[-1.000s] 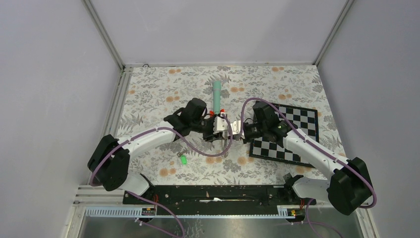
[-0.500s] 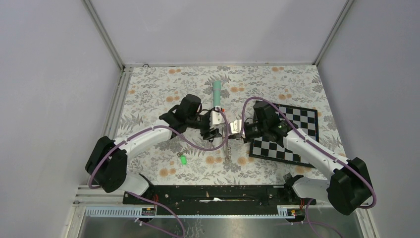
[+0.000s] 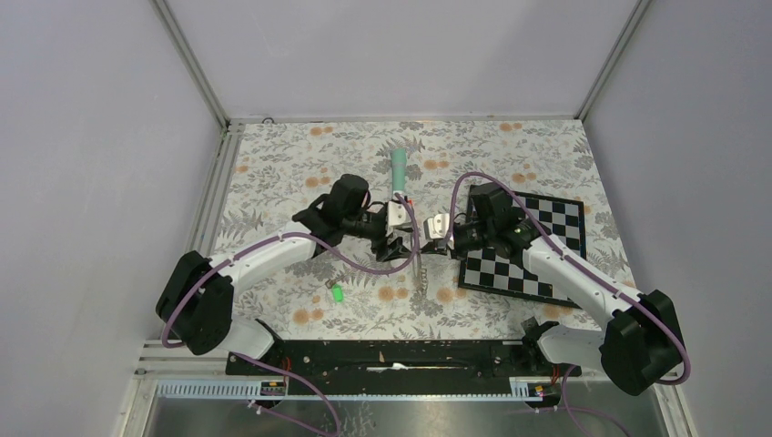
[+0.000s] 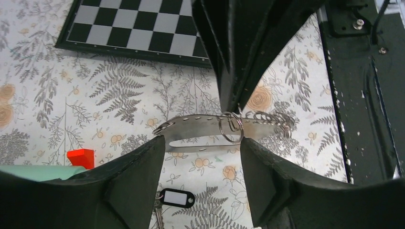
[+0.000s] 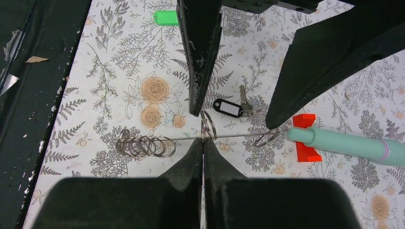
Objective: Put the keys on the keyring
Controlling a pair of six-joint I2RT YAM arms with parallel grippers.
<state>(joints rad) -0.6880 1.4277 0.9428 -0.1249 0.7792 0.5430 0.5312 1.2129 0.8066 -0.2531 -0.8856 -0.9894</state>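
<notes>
The keyring is a flat grey metal strap loop carrying a split ring and several more rings at one end. My right gripper is shut on a ring at the strap's middle, which shows edge-on in the right wrist view. My left gripper is open, its fingers both on one side of the strap and not touching it. Below it, a key with a black tag lies on the cloth. The green-headed key lies apart, near the left arm.
A teal stick with a red base lies just beyond the grippers. A chessboard sits under the right arm. The black rail runs along the near table edge.
My left gripper has opened wider and risen a little. The right gripper stays shut on the keyring, which now hangs from it alone.
</notes>
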